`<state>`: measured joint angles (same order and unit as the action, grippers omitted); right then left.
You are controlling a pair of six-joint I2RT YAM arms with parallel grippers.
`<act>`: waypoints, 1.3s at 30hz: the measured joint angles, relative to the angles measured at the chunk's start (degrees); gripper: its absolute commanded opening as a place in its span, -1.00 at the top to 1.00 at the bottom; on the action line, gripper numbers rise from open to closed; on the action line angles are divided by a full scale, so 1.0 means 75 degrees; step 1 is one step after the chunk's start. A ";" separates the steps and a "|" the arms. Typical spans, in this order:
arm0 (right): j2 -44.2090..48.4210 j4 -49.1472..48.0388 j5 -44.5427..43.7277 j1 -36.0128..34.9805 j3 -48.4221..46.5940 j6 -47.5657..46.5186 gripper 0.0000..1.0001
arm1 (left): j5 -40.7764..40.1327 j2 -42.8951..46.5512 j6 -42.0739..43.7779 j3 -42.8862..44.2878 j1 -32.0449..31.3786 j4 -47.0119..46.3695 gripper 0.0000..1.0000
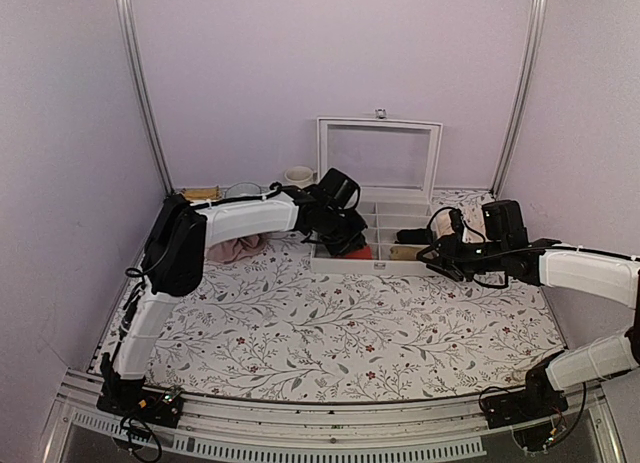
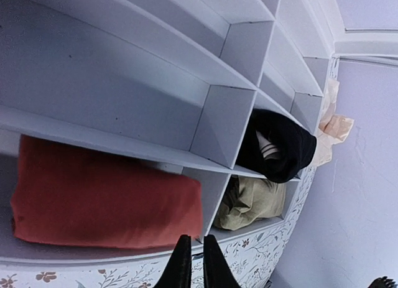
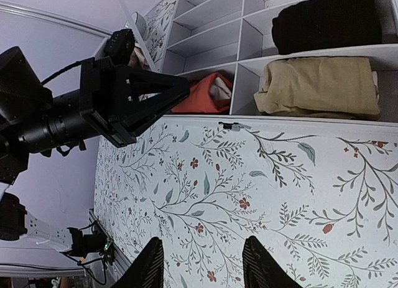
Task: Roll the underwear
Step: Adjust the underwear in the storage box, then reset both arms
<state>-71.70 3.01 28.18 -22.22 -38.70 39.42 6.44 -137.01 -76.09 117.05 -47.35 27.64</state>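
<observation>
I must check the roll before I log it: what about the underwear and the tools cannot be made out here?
Left wrist view: the underwear shows only red fabric; no waistband is in sight.
Top view: the left tool covers part of it.
Right wrist view: the left tool hides one end; any lettering is too small.
Right tool: the bottom edge cuts off its base.

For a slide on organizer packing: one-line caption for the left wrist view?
Left fingers, shut, hover at the white divided box's edge beside the bundled red-orange underwear in its compartment.
</observation>
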 measured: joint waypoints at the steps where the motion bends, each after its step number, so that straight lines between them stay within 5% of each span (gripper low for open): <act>1: 0.0000 0.0000 0.0000 0.0000 0.0000 -0.0003 0.15 | 0.0044 -0.0047 0.0000 0.0023 -0.0009 -0.0012 0.84; 10: 0.0000 0.0000 0.0000 0.0000 0.0000 -0.0003 0.14 | 0.0216 -0.0507 -0.0064 0.0020 0.0000 -0.0149 0.83; 26: 0.0000 0.0163 -0.0061 0.0000 -0.0096 -0.0117 0.00 | -0.0154 0.0283 0.0938 0.0026 0.0041 -0.0117 0.45; 35: 0.0000 0.0504 -0.0242 0.0000 -0.0793 -0.0385 -0.14 | -0.0574 0.1886 0.2532 -0.0673 0.0254 -0.0283 -0.31; 39: 0.0000 0.0554 -0.0385 0.0003 -0.1008 -0.0405 -0.46 | -0.0810 0.2559 0.3281 -0.1498 0.0557 -0.0423 -0.74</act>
<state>-71.70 7.16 25.30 -22.20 -46.26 36.38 0.36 -117.82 -51.48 105.82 -43.18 24.47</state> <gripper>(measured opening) 0.637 0.757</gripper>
